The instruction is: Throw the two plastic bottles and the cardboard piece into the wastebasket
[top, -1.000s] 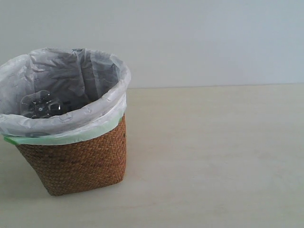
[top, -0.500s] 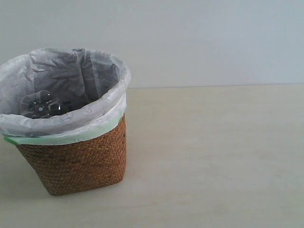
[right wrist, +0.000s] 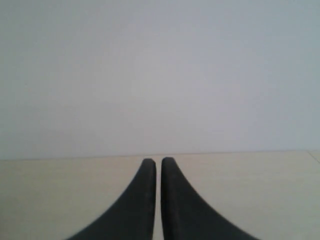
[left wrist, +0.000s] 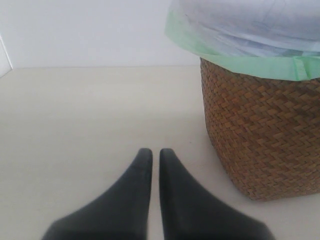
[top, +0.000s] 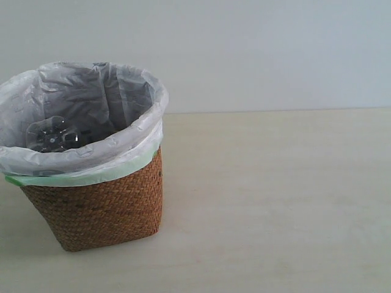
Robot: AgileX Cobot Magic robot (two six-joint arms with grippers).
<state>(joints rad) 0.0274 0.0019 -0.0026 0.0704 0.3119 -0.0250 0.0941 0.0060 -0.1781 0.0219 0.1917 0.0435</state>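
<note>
The brown wicker wastebasket (top: 104,207) with its white bag liner stands at the left of the exterior view. The clear base of one plastic bottle (top: 54,135) shows inside it. Its label and cap are hidden, so I cannot tell which bottle it is. The other bottle and the cardboard piece are out of view. Neither arm appears in the exterior view. The left wrist view has my left gripper (left wrist: 155,152) shut and empty, low over the table beside the wastebasket (left wrist: 265,135). My right gripper (right wrist: 158,161) is shut and empty over bare table.
A pale wooden table (top: 275,201) stretches to the right of the basket, with a plain light wall (top: 275,55) behind it. The bag's pale green edge (left wrist: 240,62) hangs over the basket rim.
</note>
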